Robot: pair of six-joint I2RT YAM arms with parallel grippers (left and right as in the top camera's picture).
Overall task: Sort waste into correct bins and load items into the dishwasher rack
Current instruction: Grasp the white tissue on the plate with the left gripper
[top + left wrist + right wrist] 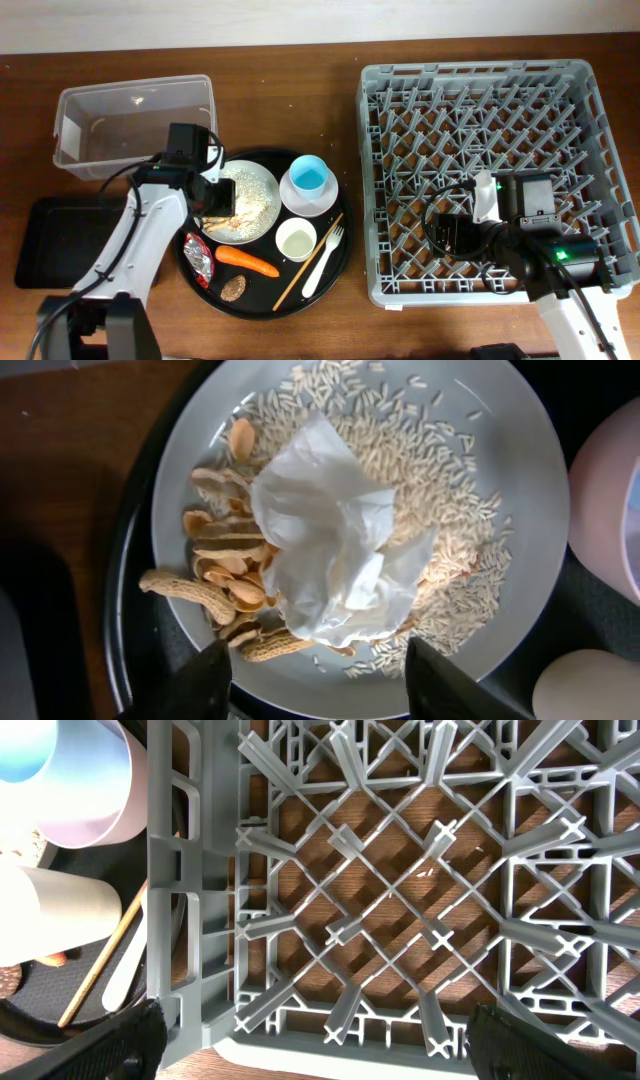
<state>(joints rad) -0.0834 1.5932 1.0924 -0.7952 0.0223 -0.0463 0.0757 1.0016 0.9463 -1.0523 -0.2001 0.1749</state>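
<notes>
Left gripper (315, 682) hangs low over the white plate (258, 190) on the round black tray (262, 302). Its jaws are apart, flanking the near edge of the crumpled white paper wad (330, 550), with no clamp visible. The wad sits mid-plate on the rice-like grains (430, 470), with peanut shells (215, 585) at its side.

Also on the round tray:
- light blue cup (309, 178) inside the white bowl (327, 200)
- small white cup (296, 240)
- fork (322, 262)
- chopstick (300, 275)
- carrot piece (247, 262)

Right of the round tray is the grey dishwasher rack (480, 90). Right gripper (320, 1042) is over the rack's near edge, jaws wide, holding nothing. The clear tub (135, 95) is up-left of the tray and the shallow black tray (50, 240) is left of it.
</notes>
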